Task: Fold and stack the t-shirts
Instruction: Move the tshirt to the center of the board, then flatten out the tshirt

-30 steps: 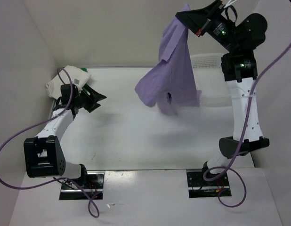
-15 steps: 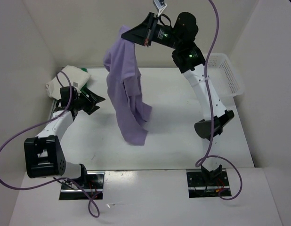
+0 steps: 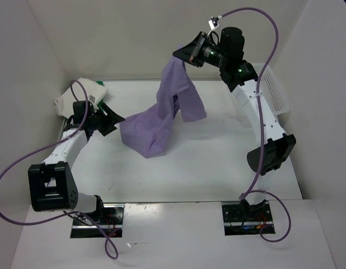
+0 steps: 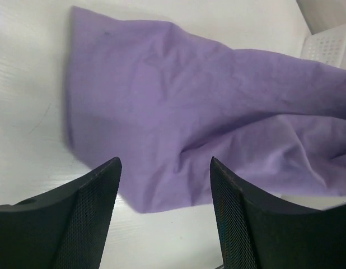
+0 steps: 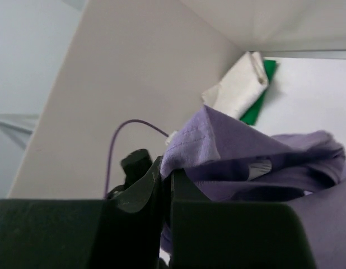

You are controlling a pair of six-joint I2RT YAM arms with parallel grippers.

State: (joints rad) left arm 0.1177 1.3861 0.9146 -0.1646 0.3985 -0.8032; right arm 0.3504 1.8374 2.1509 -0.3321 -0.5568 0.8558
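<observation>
My right gripper (image 3: 181, 55) is shut on an edge of the lavender t-shirt (image 3: 162, 115) and holds it high above the back of the table. The shirt hangs down and its lower part drapes on the table left of centre. In the right wrist view the pinched hem (image 5: 187, 147) shows between the closed jaws. My left gripper (image 3: 118, 117) is open and empty, just left of the shirt's lower end (image 4: 173, 117). A folded white t-shirt (image 3: 78, 95) lies on a green t-shirt (image 3: 101, 85) at the back left corner; both also show in the right wrist view (image 5: 240, 84).
A white mesh basket (image 3: 276, 89) stands at the back right, partly behind the right arm; a corner shows in the left wrist view (image 4: 330, 42). White walls enclose the table on three sides.
The right arm has swung the hanging lavender shirt from the back right to the middle and lowered it, so its lower part now lies on the table. The left gripper has stayed in place.
</observation>
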